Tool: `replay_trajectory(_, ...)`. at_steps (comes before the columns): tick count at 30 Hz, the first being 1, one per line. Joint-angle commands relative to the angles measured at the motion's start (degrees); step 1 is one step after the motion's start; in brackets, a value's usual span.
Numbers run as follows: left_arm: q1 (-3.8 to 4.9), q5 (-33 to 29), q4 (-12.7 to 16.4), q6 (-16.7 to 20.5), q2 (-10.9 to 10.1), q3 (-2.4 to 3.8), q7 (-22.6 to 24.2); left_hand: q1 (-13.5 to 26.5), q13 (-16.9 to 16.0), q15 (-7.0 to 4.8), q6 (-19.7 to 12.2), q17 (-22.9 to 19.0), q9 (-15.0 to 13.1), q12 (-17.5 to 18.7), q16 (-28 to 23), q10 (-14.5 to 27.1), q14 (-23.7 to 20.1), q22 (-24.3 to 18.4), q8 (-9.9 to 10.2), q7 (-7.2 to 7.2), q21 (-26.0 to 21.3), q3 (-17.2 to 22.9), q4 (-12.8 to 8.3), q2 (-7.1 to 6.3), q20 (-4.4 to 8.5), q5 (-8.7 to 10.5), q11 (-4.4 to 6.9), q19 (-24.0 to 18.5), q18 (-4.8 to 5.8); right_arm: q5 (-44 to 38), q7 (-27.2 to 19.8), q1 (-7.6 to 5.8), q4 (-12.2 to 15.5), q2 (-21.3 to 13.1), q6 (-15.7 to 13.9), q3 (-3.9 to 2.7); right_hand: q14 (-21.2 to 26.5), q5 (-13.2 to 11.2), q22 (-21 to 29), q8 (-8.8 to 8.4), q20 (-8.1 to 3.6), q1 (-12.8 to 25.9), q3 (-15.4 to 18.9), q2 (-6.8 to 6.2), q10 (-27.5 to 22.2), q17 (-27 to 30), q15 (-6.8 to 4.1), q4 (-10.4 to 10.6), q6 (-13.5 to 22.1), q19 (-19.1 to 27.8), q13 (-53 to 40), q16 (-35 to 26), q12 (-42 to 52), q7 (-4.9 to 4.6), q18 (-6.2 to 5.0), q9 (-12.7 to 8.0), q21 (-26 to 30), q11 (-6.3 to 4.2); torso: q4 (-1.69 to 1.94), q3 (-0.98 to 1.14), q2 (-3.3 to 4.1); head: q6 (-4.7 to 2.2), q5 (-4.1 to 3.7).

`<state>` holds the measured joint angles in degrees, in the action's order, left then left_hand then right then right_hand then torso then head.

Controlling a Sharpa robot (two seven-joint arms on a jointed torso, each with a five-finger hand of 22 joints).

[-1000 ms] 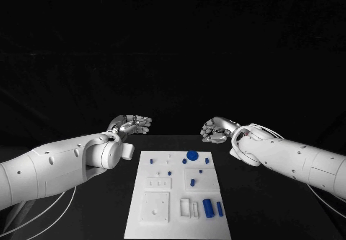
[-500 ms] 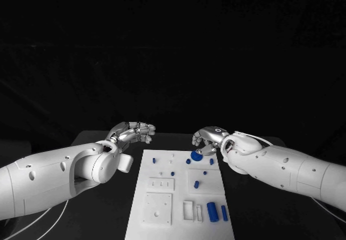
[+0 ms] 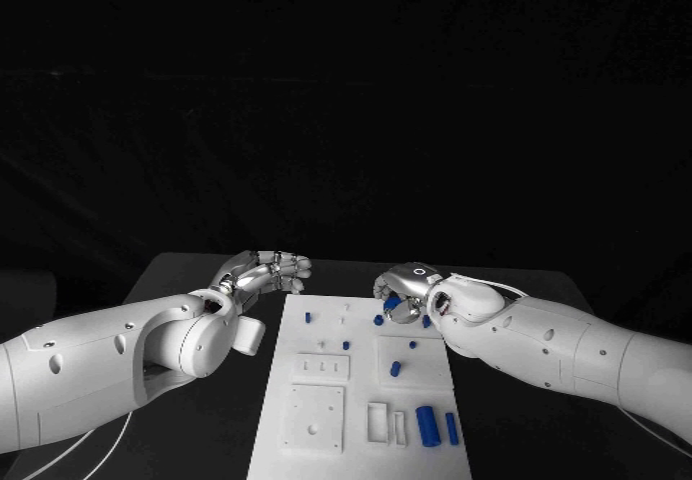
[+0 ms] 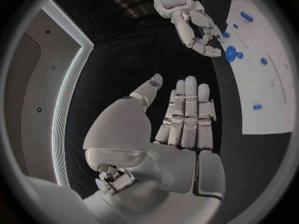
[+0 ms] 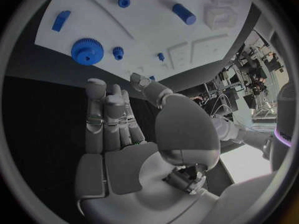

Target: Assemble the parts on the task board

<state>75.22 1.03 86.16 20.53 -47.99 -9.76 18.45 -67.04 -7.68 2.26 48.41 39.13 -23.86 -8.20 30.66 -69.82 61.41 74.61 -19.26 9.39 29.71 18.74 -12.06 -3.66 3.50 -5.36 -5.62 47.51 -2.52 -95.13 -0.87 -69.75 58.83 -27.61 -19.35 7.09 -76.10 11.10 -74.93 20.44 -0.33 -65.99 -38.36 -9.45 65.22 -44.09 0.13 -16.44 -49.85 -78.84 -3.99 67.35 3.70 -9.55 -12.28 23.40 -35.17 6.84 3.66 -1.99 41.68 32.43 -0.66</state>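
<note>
The white task board (image 3: 325, 440) lies lengthwise in the middle of the black table. A blue gear (image 3: 391, 300) stands at its far end. My right hand (image 3: 408, 287) hovers right over the gear, fingers bent down beside it and nothing in its grasp. In the right wrist view the fingers (image 5: 106, 119) stretch toward the gear (image 5: 87, 51), with a gap left between them. My left hand (image 3: 265, 271) hangs off the board's far left corner, fingers side by side and empty, as in the left wrist view (image 4: 184, 114). Small blue pegs (image 3: 346, 345) stand on the board.
A thick blue cylinder (image 3: 427, 423) and a thinner blue one (image 3: 451, 428) lie near the board's near right corner, beside white blocks (image 3: 375, 417). More pegs stand at the far left (image 3: 307, 318) and mid right (image 3: 395, 369). Bare black table lies along both sides of the board.
The camera has shifted. My right hand has come in and down from the right onto the gear at the board's far end. My left hand has moved a little nearer to the board.
</note>
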Motion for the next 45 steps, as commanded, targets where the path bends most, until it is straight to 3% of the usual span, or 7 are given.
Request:
replay_trajectory(1,0.08,0.3,0.5,-1.0,0.0,0.05,0.5,0.6,-0.1,-0.12,0.3,0.1,0.1,0.0,0.3,-0.4,-0.5,0.1,0.4,0.16,0.4,0.1,-0.4,-0.06,0.05,0.3,-0.11,-0.2,-0.21,-3.3,1.0,0.07,-0.3,0.3,0.7,-0.01,0.3,0.2,-0.7,-0.26,-1.34,0.0,-0.3,-0.45,-0.3,0.1,0.16,-0.1,0.0,-1.7,0.1,0.3,0.0,0.11,-2.72,0.0,-0.1,0.01,0.15,-0.35,1.09,-0.34,-0.21)
replay_trajectory(4,0.08,0.3,0.8,-1.0,-0.1,0.05,0.4,0.8,-0.1,-0.12,0.2,0.1,0.1,0.0,0.3,-0.3,-0.5,0.1,0.4,0.17,0.4,0.2,-0.5,-0.1,0.06,0.34,-0.11,-0.2,-0.21,-4.2,1.6,0.12,-0.2,0.5,1.3,-0.01,0.4,0.1,-0.6,-0.34,-1.35,0.0,-0.4,-0.52,-0.5,0.2,0.22,-0.1,0.1,-1.7,0.1,0.4,0.0,0.17,-2.72,-0.1,0.0,0.07,0.47,-0.52,1.5,-0.39,-0.31)
replay_trajectory(22,0.23,0.2,2.3,-1.2,-0.6,0.06,0.2,1.6,-0.2,-0.12,0.1,0.3,0.1,0.1,0.4,-0.4,-0.6,0.1,0.6,0.26,0.4,0.5,-0.8,-0.26,0.06,0.49,-0.11,-0.2,-0.22,-7.2,2.8,0.82,-2.5,2.0,1.7,0.07,0.7,-0.8,0.1,-0.73,-0.97,0.2,-0.7,-1.43,-2.3,1.3,0.55,0.0,0.5,-2.1,0.2,1.3,0.0,0.7,-2.72,-0.1,0.8,0.39,0.76,-1.01,3.59,-1.15,0.29)
replay_trajectory(29,0.24,0.1,2.1,-1.3,-0.4,0.06,0.1,1.8,-0.2,-0.12,0.1,0.3,0.1,0.1,0.5,-0.3,-0.6,0.1,0.6,0.28,0.4,0.6,-0.8,-0.3,0.07,0.56,-0.11,-0.2,-0.23,-7.4,2.8,0.92,-3.1,2.2,2.4,0.12,0.8,-1.3,0.2,-0.6,-0.94,0.3,-0.8,-1.29,-1.9,1.7,0.38,0.0,0.1,-2.2,0.1,1.6,0.2,0.85,-2.72,0.0,0.9,0.22,0.69,-1.06,4.13,-1.45,0.32)
replay_trajectory(45,0.24,-0.1,2.0,-1.1,-0.3,0.06,0.1,2.2,-0.3,-0.12,0.2,0.3,0.1,0.1,0.5,-0.3,-0.7,0.2,0.6,0.31,0.5,0.8,-0.9,-0.32,0.07,0.71,-0.12,-0.2,-0.23,-7.9,2.9,0.99,-3.3,2.6,2.7,0.17,1.0,-3.2,0.3,-0.28,-0.94,0.8,-1.8,-0.45,0.0,2.9,0.09,0.1,-1.1,-2.4,-0.1,2.4,0.5,0.87,-2.72,0.1,1.2,-0.08,0.12,-1.17,5.3,-2.47,0.75)
